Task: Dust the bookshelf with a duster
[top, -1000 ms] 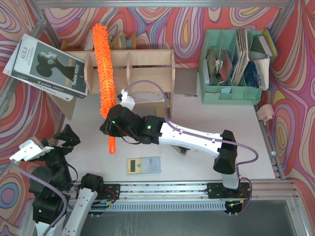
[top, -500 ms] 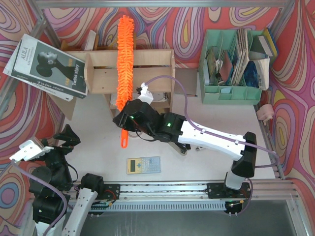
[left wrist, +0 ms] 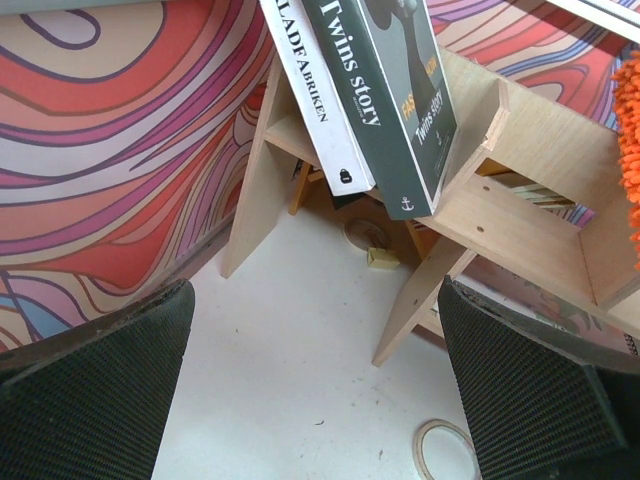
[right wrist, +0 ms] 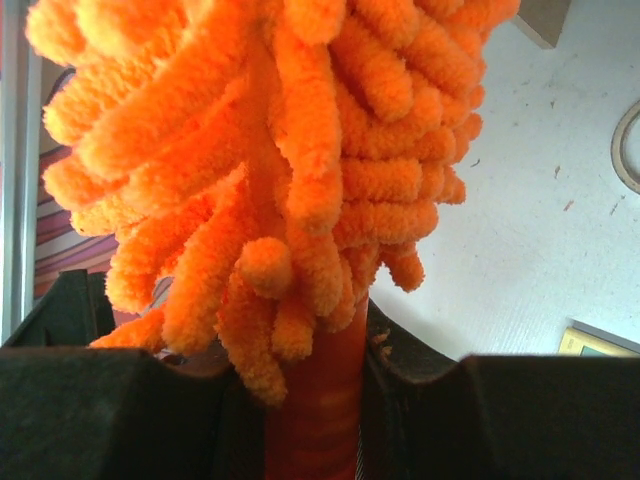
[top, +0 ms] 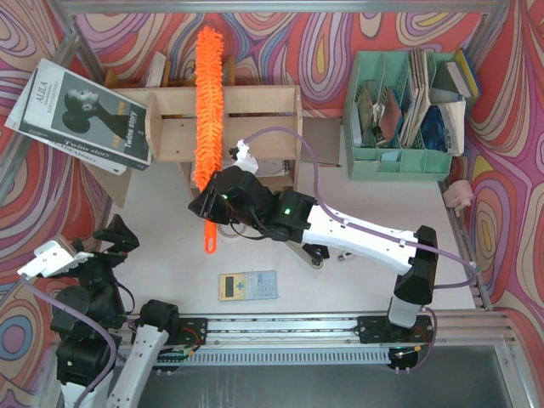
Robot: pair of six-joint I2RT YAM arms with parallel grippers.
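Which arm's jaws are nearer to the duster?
Right. Jaws of the right arm are shut on the duster handle; those of the left arm stand open, off to its left.

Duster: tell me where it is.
Top view, left of centre: the duster stretches across the bookshelf, its handle held by the right gripper just in front of it.

Two books (left wrist: 375, 95) rest tilted on the bookshelf (left wrist: 530, 215) — hand (left wrist: 315, 395) spread wide.
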